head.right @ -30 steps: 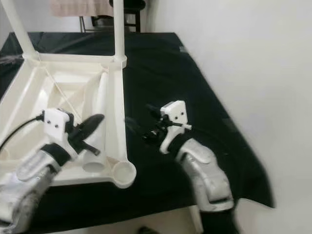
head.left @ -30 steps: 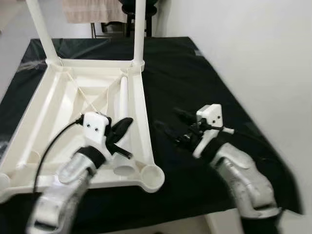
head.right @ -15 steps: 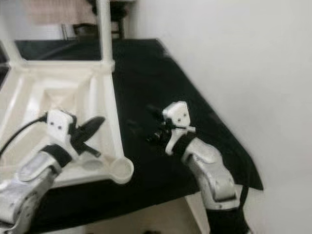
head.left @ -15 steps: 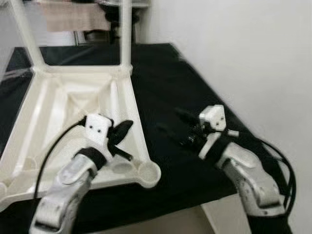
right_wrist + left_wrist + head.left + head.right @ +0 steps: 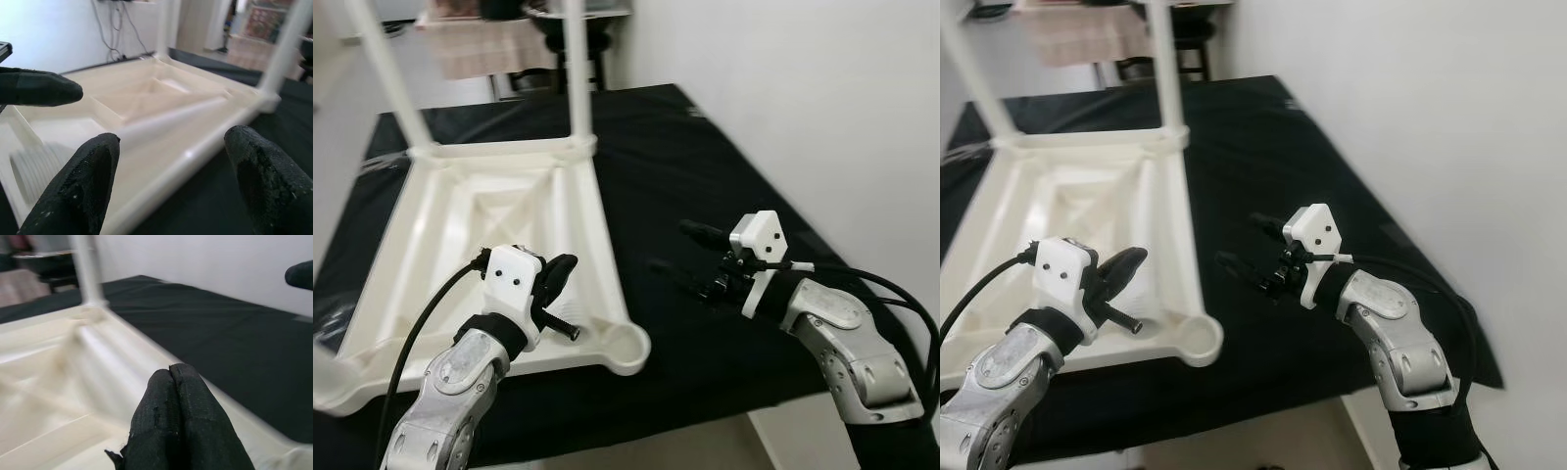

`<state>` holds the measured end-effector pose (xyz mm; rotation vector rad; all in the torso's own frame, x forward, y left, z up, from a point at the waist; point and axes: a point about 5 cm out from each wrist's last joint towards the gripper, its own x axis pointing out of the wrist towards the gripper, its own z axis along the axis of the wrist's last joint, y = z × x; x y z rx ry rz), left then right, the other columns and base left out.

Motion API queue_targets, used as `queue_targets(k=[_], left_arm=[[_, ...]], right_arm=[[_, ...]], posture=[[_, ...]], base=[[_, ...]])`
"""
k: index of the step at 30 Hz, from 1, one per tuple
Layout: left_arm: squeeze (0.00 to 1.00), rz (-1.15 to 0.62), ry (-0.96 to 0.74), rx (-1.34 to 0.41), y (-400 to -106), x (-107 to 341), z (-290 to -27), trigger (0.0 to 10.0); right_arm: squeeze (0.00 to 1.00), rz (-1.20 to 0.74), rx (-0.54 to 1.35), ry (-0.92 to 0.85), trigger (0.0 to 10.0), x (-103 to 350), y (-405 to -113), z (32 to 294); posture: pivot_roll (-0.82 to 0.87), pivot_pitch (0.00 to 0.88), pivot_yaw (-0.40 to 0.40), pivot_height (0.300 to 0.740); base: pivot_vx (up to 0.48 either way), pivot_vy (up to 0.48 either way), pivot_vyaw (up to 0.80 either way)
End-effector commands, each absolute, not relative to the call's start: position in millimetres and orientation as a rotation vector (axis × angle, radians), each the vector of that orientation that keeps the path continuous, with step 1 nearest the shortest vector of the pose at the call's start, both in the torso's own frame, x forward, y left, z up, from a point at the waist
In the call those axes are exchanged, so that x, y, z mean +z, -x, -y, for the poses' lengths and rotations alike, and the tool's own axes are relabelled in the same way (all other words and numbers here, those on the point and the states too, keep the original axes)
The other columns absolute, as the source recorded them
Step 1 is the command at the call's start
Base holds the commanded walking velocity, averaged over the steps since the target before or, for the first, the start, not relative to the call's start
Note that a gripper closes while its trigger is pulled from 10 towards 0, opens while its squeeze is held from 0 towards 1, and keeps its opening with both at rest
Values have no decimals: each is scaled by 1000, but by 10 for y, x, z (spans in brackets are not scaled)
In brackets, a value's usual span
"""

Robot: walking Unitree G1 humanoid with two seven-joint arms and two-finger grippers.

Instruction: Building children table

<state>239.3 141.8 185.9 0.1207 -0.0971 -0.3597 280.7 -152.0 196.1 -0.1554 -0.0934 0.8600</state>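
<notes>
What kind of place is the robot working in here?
Probably a room in a home. An upturned white plastic children's table lies on a surface covered with black cloth beside a plain white wall, with a dark stool behind.

The upturned table [image 5: 499, 211] before me looks like cream plastic, smooth with a soft sheen. Under it lies a matt black cloth [image 5: 705, 176]. My fingers [image 5: 178, 431] have a rough, grainy black rubbery skin, my arms [image 5: 847, 338] glossy silver shells, my wrist housings [image 5: 514, 279] plain white plastic.
</notes>
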Motion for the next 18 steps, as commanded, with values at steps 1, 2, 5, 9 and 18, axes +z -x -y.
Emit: queue_targets(k=[1, 2, 5, 9, 18], left_arm=[[0, 80, -145, -353, -2371, 1844, -1434, 10000], [0, 79, -146, -356, -2367, 1840, -1422, 10000], [0, 79, -147, -369, -2356, 1839, -1385, 10000], [0, 73, -146, -382, -2345, 1834, -1365, 10000], [0, 35, -132, -410, -2279, 1784, -1336, 10000]], right_arm=[[0, 92, 866, 155, 10000, 1927, -2803, 1481], [0, 93, 865, 156, 10000, 1925, -2805, 1481], [0, 97, 866, 165, 10000, 1929, -2803, 1491], [0, 101, 883, 183, 10000, 1948, -2784, 1516], [0, 117, 917, 256, 10000, 2040, -2699, 1601]], posture=[[14, 99, -65, 740], [14, 98, -64, 740], [14, 97, -61, 740], [15, 97, -62, 740], [11, 103, -65, 740]], base=[[0, 0, 0], [0, 0, 0], [0, 0, 0], [0, 0, 0], [0, 0, 0]])
